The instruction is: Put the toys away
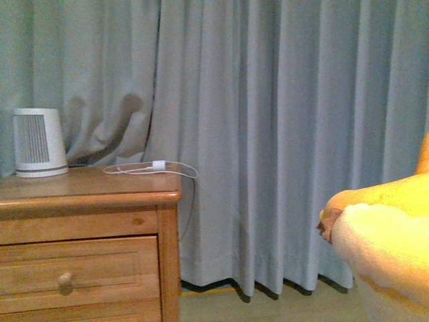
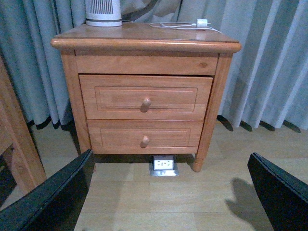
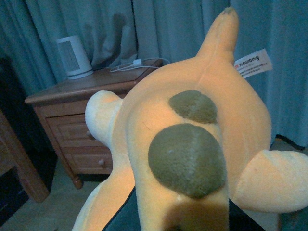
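Note:
The toy, a large orange-yellow plush animal [image 3: 202, 134] with two dark olive patches and a white paper tag [image 3: 252, 62], fills the right wrist view. My right gripper [image 3: 175, 224] is shut on the plush, its dark fingers partly hidden under the fabric. In the front view the plush [image 1: 389, 235] pokes in at the lower right, held above the floor. My left gripper [image 2: 173, 202] hangs open over the wood floor in front of the nightstand, with nothing between its black fingers [image 2: 53, 197].
A wooden nightstand [image 1: 87, 194] with two knobbed drawers [image 2: 144, 98] stands at the left against grey curtains [image 1: 281, 134]. On its top sit a white heater-like device [image 1: 39, 142] and a white cable [image 1: 151, 168]. A floor socket [image 2: 163, 164] lies under it. A wooden leg [image 2: 17, 139] stands nearby.

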Available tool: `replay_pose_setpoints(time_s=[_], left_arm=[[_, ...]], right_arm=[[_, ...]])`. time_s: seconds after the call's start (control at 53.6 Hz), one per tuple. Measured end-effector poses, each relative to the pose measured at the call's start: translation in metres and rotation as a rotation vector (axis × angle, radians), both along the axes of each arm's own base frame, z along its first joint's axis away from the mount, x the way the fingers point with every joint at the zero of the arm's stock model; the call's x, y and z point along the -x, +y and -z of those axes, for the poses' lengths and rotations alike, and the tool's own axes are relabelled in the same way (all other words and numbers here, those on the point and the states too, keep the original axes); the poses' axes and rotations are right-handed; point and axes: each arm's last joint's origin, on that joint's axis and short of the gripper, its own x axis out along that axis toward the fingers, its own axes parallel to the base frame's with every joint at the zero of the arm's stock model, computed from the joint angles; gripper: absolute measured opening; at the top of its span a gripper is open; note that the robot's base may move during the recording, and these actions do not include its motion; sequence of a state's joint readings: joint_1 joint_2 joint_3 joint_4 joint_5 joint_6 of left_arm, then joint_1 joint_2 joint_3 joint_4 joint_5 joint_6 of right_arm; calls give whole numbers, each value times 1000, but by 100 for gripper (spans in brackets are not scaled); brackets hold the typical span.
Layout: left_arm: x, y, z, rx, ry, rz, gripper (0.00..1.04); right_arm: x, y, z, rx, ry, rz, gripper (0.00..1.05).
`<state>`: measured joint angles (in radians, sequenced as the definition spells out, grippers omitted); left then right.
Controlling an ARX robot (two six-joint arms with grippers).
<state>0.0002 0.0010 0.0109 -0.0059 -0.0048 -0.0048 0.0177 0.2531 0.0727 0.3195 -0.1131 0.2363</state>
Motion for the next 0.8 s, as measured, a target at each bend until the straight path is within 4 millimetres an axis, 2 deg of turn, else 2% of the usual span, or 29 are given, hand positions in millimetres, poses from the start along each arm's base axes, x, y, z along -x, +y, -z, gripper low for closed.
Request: replay_pose_setpoints(time_s=[0.803], left_arm=[[0, 0, 0, 0, 0, 5, 99]], right_arm=[[0, 0, 0, -1, -2, 10, 17]])
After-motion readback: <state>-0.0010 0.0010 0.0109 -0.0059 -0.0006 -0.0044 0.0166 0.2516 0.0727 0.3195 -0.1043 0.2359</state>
